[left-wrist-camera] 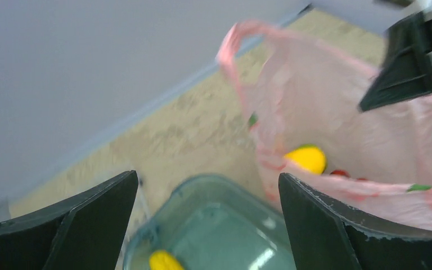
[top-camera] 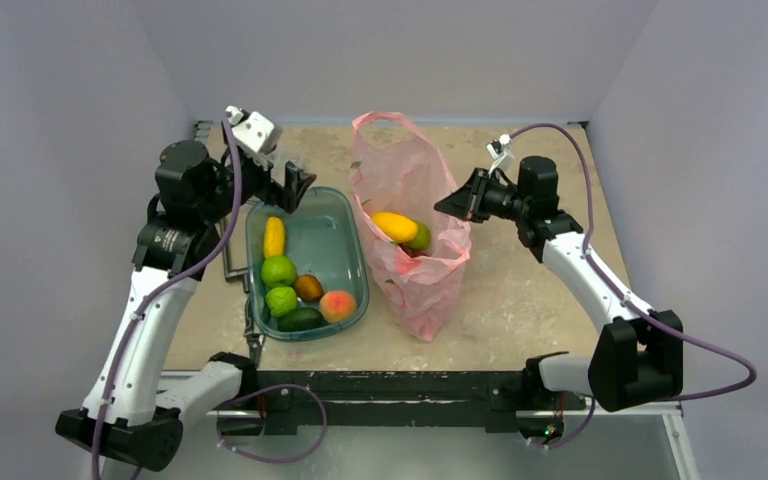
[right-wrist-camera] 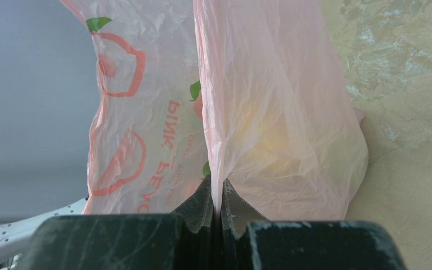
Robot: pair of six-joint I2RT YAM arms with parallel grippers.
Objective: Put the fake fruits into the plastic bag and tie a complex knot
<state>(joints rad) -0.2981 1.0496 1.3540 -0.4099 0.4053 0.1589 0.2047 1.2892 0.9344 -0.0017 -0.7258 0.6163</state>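
Landmark: teal tub, on the table.

- Plastic bag stands just to the right of the tub, mouth open and facing up. One loop handle rises at the bag's far end, beyond the tub's far right corner.
- Right gripper is on the far side of the bag from the tub. Its fingers are pressed together on the bag's right rim, with a thin fold of pink film pinched between the tips (the right wrist view shows this plainly). The bag hangs away from the tips towards the tub.
- Left gripper hovers over the tub's far edge with its fingers spread wide and nothing between them. The bag lies to its right, apart from it.
- Inside the bag: a yellow fruit beside a green fruit. Something red shows under them, too small to name.
- In the tub: a yellow piece along the left wall, two green ones, a brown one, a peach-coloured one and a dark green one at the near end.
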